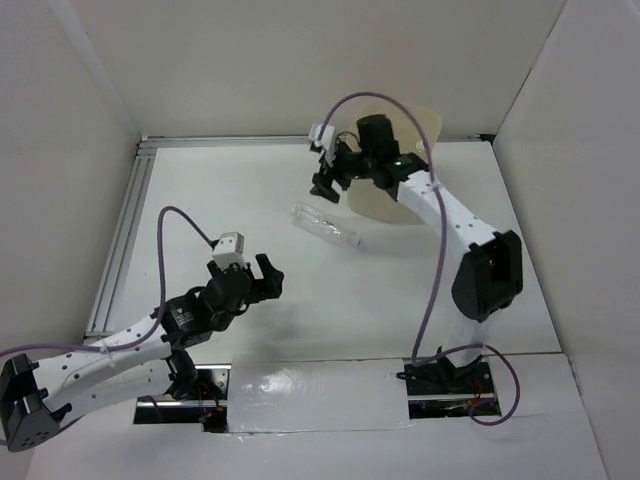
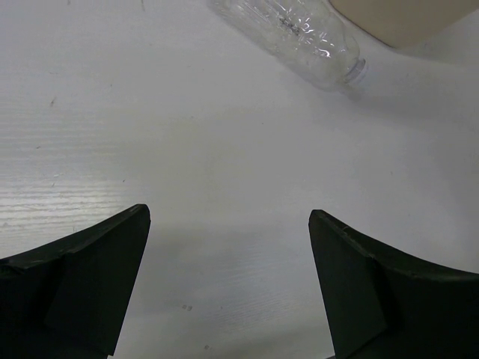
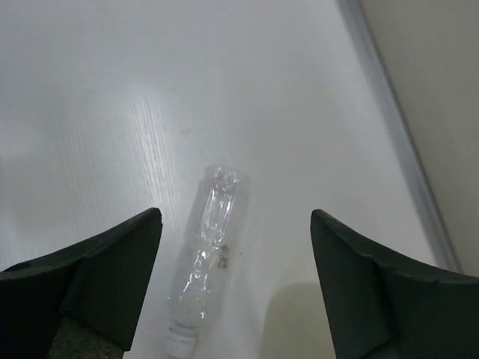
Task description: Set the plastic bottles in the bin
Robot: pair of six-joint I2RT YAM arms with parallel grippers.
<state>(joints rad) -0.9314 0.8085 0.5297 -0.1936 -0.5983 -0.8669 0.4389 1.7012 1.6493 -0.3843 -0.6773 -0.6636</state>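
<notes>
Bolted side by side at the near edge of the white worktop [image 1: 300, 320] are the black base of the left arm [image 1: 188, 385] and that of the right arm [image 1: 445, 380], each trailing a purple cable [image 1: 430, 300]. From the near left corner the left arm reaches low and forward, and the left gripper [image 1: 262, 272] hangs over bare worktop with its two black fingers [image 2: 90, 269] spread as wide as they go and nothing between them. Farther out, near the middle of the worktop, one clear plastic bottle [image 1: 325, 226] lies on its side at a slant, its pale cap pointing near-right and its base far-left; no gripper touches it. Above its far end the right gripper [image 1: 326, 184] hovers, raised off the surface. Its jaws stand well apart and hold nothing, and the right wrist view shows the bottle down on the worktop between the fingers [image 3: 97, 277], well below them. Just right of that gripper, and partly hidden behind the right arm's wrist, stands the tall cream-beige plastic bin [image 1: 428, 125]; the bottle's cap end lies near its foot without touching it. Along the left side of the worktop runs an aluminium rail [image 1: 125, 235], and plain pale walls [image 1: 300, 60] close the space at the left, far and right sides.
</notes>
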